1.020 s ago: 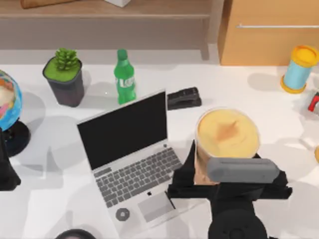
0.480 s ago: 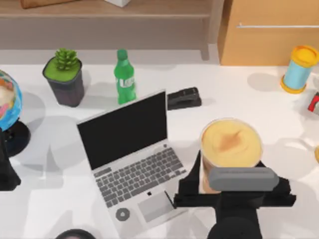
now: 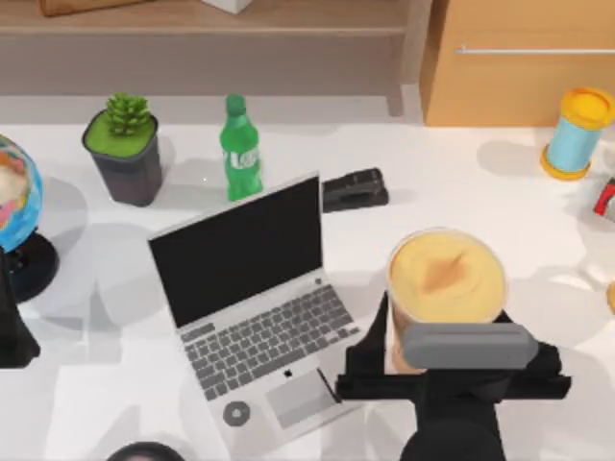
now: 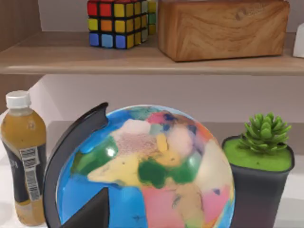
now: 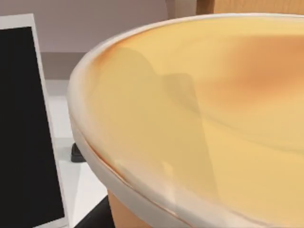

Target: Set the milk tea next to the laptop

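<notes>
The milk tea (image 3: 445,277), a large tapered tan-orange cup with a creamy yellow-orange top, is seen in the top view right of centre on the white table (image 3: 461,182), just beside the right edge of the laptop (image 3: 252,309). Whether its base touches the table cannot be told. The laptop, a slim silver machine with a black screen, grey keyboard, trackpad and a round grey sticker, stands open and angled.

The right gripper (image 3: 452,370) is positioned at the cup's near side, its black fingers (image 3: 370,360) spread wide to either flank of the cup; whether they press on it cannot be told. In the right wrist view the cup's pale rim (image 5: 142,190) is seen close up.

A green plastic bottle (image 3: 239,149) carries a pale label whose writing cannot be read. A black stapler (image 3: 355,189) lies behind the laptop. A potted green succulent (image 3: 125,146), a multicoloured globe (image 3: 17,202) and a blue-and-yellow cylinder (image 3: 578,133) are also on the table. Wooden furniture is seen behind.

The left arm (image 3: 12,327) is parked at the table's left edge, facing the globe (image 4: 142,175), an amber drink bottle (image 4: 23,156) and a shelf bearing a colour cube (image 4: 118,21).
</notes>
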Controlling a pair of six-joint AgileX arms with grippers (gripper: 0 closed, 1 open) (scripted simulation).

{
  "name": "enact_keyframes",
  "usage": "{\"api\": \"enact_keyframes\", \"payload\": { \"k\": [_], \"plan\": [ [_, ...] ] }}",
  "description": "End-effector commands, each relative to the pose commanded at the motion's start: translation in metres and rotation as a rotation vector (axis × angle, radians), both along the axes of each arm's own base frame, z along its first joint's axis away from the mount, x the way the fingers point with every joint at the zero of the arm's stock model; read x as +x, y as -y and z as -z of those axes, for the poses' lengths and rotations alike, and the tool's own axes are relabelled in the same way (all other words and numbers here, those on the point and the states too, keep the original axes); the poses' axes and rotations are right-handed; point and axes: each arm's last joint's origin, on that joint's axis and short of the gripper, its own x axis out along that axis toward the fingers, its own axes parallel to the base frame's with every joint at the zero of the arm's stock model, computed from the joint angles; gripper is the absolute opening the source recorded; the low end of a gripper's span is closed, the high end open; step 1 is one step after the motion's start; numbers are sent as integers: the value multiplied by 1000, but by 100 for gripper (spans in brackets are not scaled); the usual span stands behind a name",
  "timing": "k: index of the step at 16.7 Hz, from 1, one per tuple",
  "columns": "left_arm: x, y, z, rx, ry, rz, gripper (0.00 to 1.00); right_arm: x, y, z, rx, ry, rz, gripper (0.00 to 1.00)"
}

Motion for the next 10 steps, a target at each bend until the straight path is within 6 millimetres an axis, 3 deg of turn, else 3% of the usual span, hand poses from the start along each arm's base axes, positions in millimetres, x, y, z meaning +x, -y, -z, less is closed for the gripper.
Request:
{"api": "enact_keyframes", "payload": {
  "k": [4, 10],
  "plan": [
    [0, 0, 0, 0, 0, 0, 100, 0, 0, 0, 0, 0, 0, 98],
    [0, 0, 0, 0, 0, 0, 100, 0, 0, 0, 0, 0, 0, 100]
  ]
}}
